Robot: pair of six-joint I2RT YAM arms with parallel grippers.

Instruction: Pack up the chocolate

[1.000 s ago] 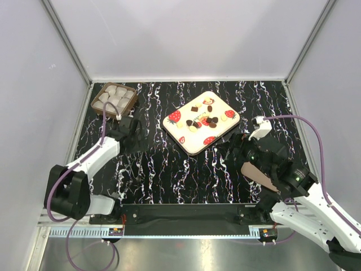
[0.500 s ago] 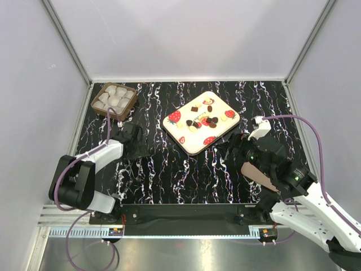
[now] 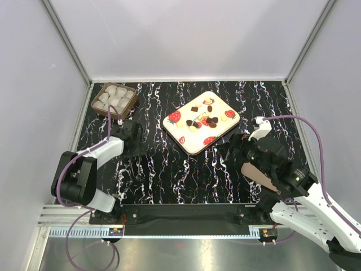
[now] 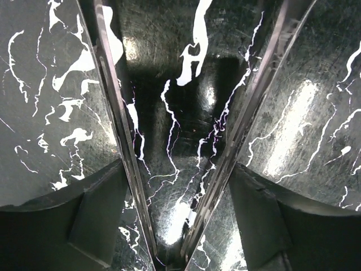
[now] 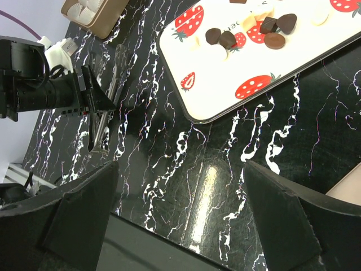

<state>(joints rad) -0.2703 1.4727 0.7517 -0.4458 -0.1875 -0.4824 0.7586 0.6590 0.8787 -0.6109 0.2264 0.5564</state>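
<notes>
The chocolate (image 3: 204, 119) lies loose on the tray (image 3: 194, 147), round and square pieces in dark brown, tan and cream, bunched toward its far half. The tray sits skewed at mid-bench (image 3: 186, 175), toward the back.

The box (image 3: 134, 96) of white cups (image 3: 113, 99) stands in the back left corner, close to the left wall (image 3: 34, 84). The left gripper (image 4: 177, 165) is between box and tray, nearer the box and apart from both. Its jaws are closing on thin metal tongs (image 4: 119, 116), whose blades are spread with only bench between them. I cannot tell if the tips touch the bench.

The right gripper (image 5: 179, 166) hangs off the tray's near right side, jaws wide apart and holding nothing. A tan piece (image 3: 256, 171) shows partly under that arm.

Bare bench runs between the tray and the left arm, and across the front between the two arms. Walls close in the left, back and right edges.
</notes>
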